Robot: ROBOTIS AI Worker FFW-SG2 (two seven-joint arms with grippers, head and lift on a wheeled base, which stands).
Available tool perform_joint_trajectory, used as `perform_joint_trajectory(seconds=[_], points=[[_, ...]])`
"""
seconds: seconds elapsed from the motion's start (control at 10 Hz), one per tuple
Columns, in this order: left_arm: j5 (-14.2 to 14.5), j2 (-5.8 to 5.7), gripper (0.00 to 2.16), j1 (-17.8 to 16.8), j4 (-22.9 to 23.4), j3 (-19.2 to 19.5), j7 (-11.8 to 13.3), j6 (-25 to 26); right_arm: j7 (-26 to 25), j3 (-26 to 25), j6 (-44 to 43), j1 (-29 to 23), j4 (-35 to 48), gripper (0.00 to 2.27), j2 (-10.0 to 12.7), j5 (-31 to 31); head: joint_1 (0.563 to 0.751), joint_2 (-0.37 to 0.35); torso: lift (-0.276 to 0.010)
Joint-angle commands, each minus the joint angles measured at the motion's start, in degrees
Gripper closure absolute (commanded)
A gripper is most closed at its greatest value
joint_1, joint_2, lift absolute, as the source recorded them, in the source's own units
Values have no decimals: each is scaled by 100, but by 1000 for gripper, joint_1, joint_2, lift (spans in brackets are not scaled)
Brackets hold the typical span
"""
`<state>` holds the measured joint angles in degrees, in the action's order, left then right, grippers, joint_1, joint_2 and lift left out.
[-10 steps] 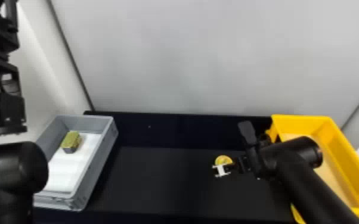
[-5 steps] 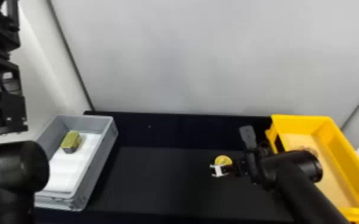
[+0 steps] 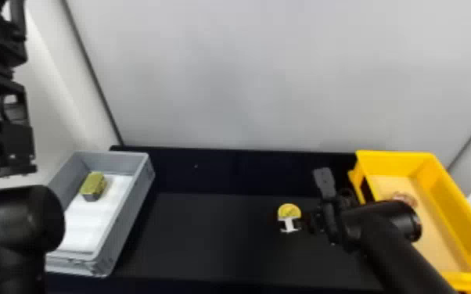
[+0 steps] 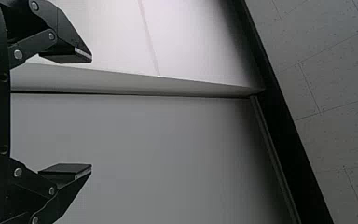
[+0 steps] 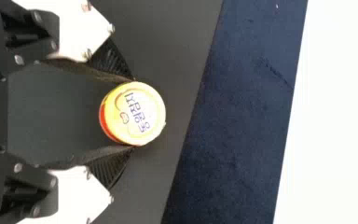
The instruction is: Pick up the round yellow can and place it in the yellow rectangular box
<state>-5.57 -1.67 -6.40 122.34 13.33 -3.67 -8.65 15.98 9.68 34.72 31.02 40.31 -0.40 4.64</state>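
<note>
Round yellow metal-looking can (image 5: 135,114), red low on its side, sits between the two flat black fingers of our right tool (image 5: 133,113), whose tips press against it from opposite sides, so we judge it grasped. It is right of centre in the scene, well apart from the yellow rectangular plastic box (image 3: 395,164) at the right; whether its base touches the bench, we cannot tell. Our left tool (image 4: 92,113) is released, its fingers wide apart with nothing between them, and waits at the left.

By our reckoning the pick is about made and the placing is wholly left: we need to raise the can, carry it right over the box's near-left wall, lower it inside and let go. The tall wall could catch the can if we lift too little.

Beneath the work lies a matt black bench (image 3: 215,242) with a darker blue-black band (image 3: 215,172) along its far side. At the left rests a grey rectangular plastic crate (image 3: 127,215), lined with a flat white sheet (image 3: 80,230) and holding a small yellow-green block (image 3: 93,183). A small, round brownish item (image 3: 403,196) lies in the yellow box. A smooth pale grey wall (image 3: 270,78) closes the far side, with dark seams towards left and right.
</note>
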Motion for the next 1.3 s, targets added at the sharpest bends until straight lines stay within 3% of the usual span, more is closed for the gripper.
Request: perform_joint_trajectory(seconds=[0.0,0.5,0.9,1.2], points=[[-5,0,407,-1,0,-6,15,-5,-86,61,81,9,82,802,-4,2,694,54,0],[-5,18,407,16,0,21,15,4,-15,123,257,-246,811,762,-30,2,694,54,0],[-5,18,407,96,44,100,15,22,-6,52,1224,-791,3105,760,-206,2,694,54,0],[-5,0,407,87,88,109,24,110,-209,-124,1866,-721,4433,760,-531,10,694,54,0]])
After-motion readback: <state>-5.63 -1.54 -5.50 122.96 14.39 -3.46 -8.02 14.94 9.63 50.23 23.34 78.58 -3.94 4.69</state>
